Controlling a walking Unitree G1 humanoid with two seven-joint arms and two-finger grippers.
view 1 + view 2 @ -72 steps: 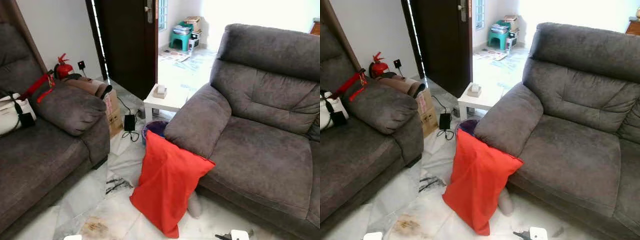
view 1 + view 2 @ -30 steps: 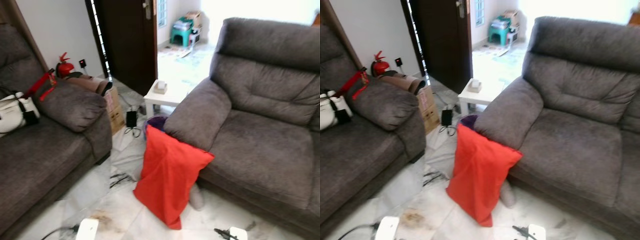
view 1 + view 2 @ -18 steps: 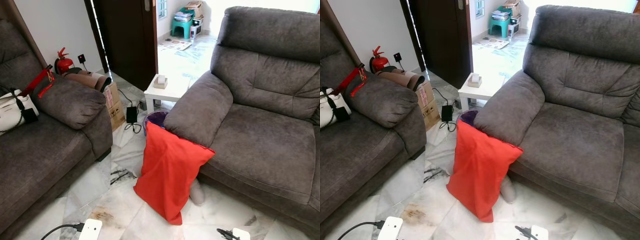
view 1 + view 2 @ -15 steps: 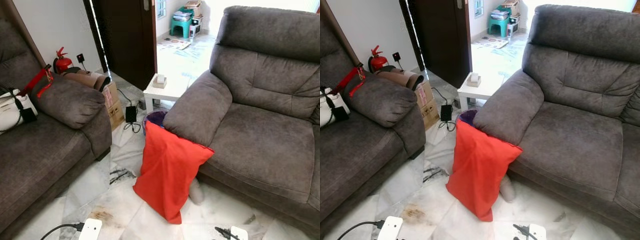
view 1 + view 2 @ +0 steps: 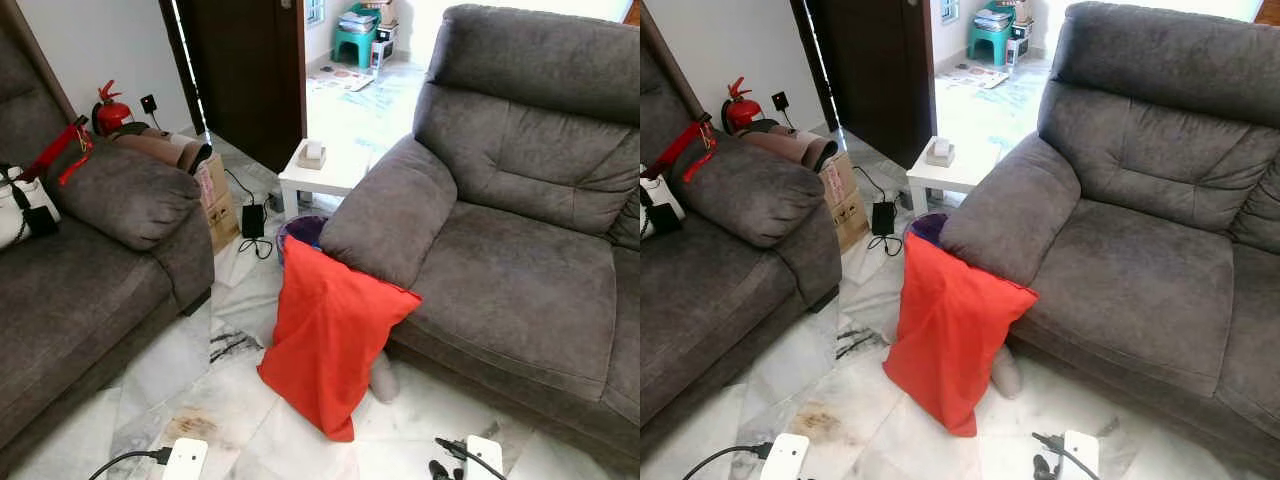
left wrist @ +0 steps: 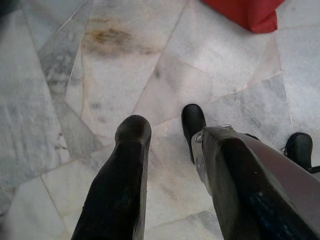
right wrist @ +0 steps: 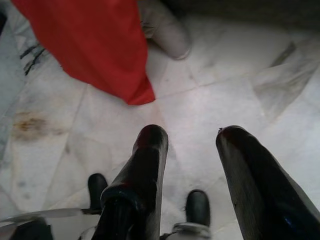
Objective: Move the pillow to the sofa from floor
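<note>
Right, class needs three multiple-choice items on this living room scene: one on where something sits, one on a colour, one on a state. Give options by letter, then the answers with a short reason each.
1. Where is the red fabric pillow?
A. Flat on the sofa seat
B. On the marble floor, leaning against the grey sofa's armrest
C. On the small white side table

2. What colour is the fire extinguisher by the wall?
A. Red
B. Green
C. White

3. What state is the right gripper in?
A. Shut on the pillow
B. Open above the floor
C. Shut on a cable

Answers: 1 B, its lower corner rests on the tiles while its top meets the armrest. 2 A, its body is red. 3 B, its fingers stand apart with bare tile between them.
</note>
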